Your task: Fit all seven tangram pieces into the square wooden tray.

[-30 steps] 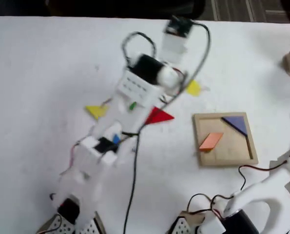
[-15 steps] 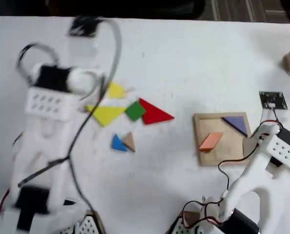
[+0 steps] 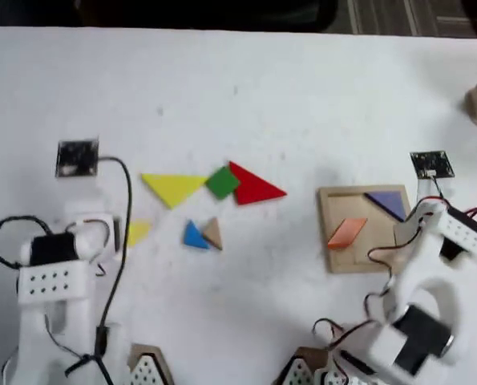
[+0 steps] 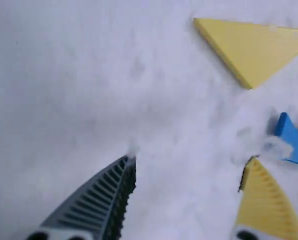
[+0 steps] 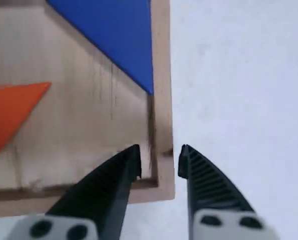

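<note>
The left pincer point(image 4: 189, 170) is held spread over the table point(image 4: 63, 75), with nothing caught in it. A large yellow triangle point(image 4: 254, 47) and a small blue triangle point(image 4: 291, 142) are seen just beyond it. The right pincer point(image 5: 159, 157) is narrowly parted astride the rim of the tray point(image 5: 161, 75). A blue triangle point(image 5: 113, 35) and an orange parallelogram point(image 5: 11, 107) are laid inside, ahead of it.

A white matte bench point(image 3: 302, 88) spreads evenly lit; beyond the bench's far edge lies a dim grey striped floor point(image 3: 398, 16).
</note>
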